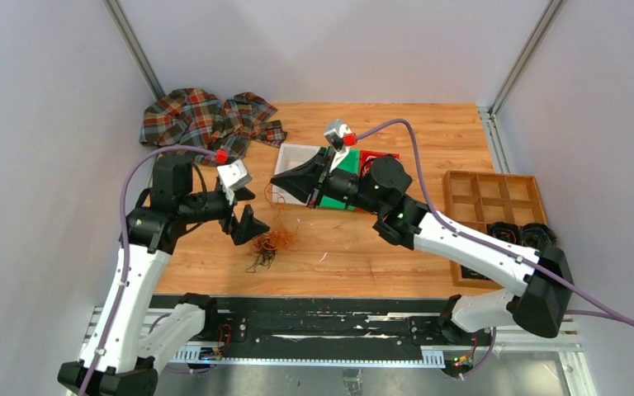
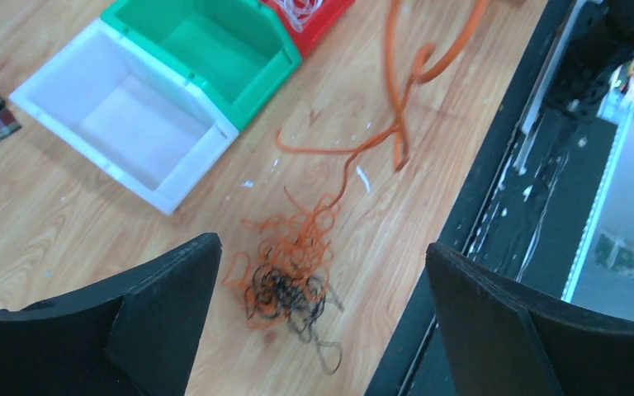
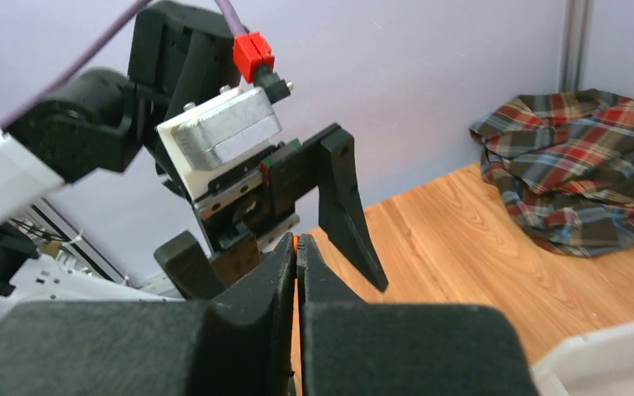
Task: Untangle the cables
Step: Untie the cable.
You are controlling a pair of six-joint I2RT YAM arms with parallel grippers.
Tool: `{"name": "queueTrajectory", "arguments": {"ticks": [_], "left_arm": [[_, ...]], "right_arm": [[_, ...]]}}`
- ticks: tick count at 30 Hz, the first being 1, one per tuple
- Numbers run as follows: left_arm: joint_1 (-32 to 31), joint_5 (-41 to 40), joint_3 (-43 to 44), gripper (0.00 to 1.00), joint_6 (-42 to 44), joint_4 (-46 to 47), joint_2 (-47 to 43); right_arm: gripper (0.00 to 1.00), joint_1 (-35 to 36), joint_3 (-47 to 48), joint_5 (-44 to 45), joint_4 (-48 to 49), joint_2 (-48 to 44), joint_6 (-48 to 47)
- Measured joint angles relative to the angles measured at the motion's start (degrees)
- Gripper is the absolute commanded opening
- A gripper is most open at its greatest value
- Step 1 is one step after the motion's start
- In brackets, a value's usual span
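Two arms: both reach over a wooden table [image 1: 429,132], the left arm from the near left, the right arm stretched in from the near right.
Plaid cloth [image 1: 206,120]: lies crumpled at the far left corner of the table.
Left gripper [image 1: 249,212]: jaws spread wide, nothing between them; it hangs over the table just left of the knot of wires.
Tangle of cables [image 1: 271,243]: a small knot of very thin orange-brown and black wires lies on the table near its front edge, in front of the white bin. In the left wrist view it sits on the wood between the two open fingers.
Orange cable [image 2: 396,107]: one strand leaves the knot, curves across the wood and rises out of the top of the left wrist view.
White bin [image 1: 293,155]: sits behind the knot, with the green bin [image 2: 215,49] touching its right side.
Right gripper [image 3: 295,243]: jaws pressed together with a sliver of orange pinched at the tips; it hangs over the white bin and points at the left arm.
Red bin [image 1: 371,154]: sits beside the green one, further right.
Wooden tray [image 1: 468,188]: stands at the table's right edge, divided into compartments.
Dark coils [image 1: 522,235]: chunky rolls lie in the tray's nearer compartments.
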Motion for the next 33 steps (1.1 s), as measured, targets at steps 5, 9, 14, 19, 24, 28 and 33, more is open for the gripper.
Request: {"name": "queueTrajectory", "arguments": {"ticks": [5, 9, 14, 19, 24, 28, 33], "left_arm": [[0.0, 3.1, -8.1, 0.91, -12.0, 12.5, -7.9], [0.0, 4.6, -14.0, 0.72, -20.3, 21.7, -12.7], [0.0, 5.1, -18.2, 0.48, -26.9, 29.1, -13.4], [0.0, 5.3, -20.1, 0.01, -31.6, 33.4, -13.1], [0.0, 5.7, -19.7, 0.01, -33.4, 35.4, -13.0], [0.0, 5.9, -17.2, 0.01, -32.9, 34.4, -13.0], [0.0, 6.1, -10.2, 0.01, -29.5, 30.7, -13.0]], "right_arm": [[0.01, 2.4, 3.2, 0.1, 2.6, 3.8, 1.3], [0.01, 3.6, 4.7, 0.2, 4.0, 5.7, 2.2], [0.01, 4.1, 5.0, 0.9, 6.7, 6.6, 4.9], [0.01, 4.1, 5.0, 1.6, 8.6, 6.6, 6.6], [0.28, 4.2, 4.5, 1.9, 8.4, 6.1, 5.9], [0.53, 4.3, -0.3, 4.8, 6.5, 2.2, 1.1], [0.61, 4.2, -9.1, 9.2, 4.8, -4.5, -5.9]]}}
